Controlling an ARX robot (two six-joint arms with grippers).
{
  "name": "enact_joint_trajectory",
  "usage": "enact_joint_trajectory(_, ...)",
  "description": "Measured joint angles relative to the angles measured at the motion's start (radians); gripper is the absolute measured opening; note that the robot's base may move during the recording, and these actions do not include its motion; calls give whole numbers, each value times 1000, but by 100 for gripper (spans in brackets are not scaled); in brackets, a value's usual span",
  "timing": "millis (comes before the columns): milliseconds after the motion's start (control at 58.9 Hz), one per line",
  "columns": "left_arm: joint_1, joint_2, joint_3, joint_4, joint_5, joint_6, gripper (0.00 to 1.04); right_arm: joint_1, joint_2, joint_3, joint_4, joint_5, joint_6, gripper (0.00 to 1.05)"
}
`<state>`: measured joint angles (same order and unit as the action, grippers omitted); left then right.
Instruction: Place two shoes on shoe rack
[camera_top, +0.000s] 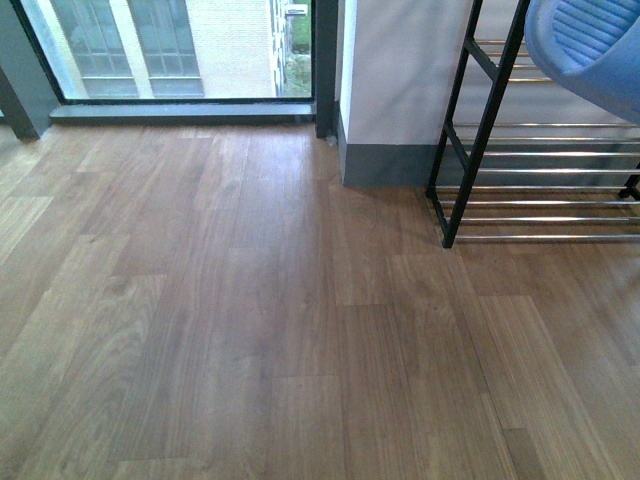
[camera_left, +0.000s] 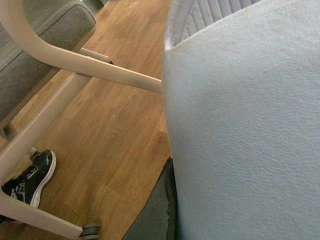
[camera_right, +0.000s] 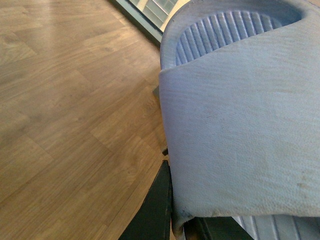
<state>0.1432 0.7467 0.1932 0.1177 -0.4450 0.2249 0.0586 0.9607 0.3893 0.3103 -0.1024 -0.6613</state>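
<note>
The shoe rack (camera_top: 480, 130), a black frame with chrome bars, stands at the right against a white wall. A light-blue slipper (camera_top: 590, 45) hangs in the air before its upper tiers. In the left wrist view a light-blue slipper (camera_left: 240, 125) fills the right half of the picture, with my left gripper (camera_left: 175, 210) shut on it. One dark finger (camera_left: 157, 212) lies against its strap, and the other is hidden. My right gripper (camera_right: 175, 215) is likewise shut on a light-blue slipper (camera_right: 240, 140) whose ribbed footbed (camera_right: 225, 30) shows. Its dark finger (camera_right: 152, 210) presses the strap's edge.
Wooden floor (camera_top: 250, 320) stretches from the rack to a large window (camera_top: 180, 50). In the left wrist view a beige tubular frame (camera_left: 75, 65) with a grey cushion (camera_left: 30, 60), a caster (camera_left: 90, 230) and a black sneaker (camera_left: 30, 177) stand on the floor.
</note>
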Motion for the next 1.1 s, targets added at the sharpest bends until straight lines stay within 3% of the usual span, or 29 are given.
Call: enact_joint_trajectory(1103,-1,-1,0,0,0,0,2,0,0,0,0,2,7,2)
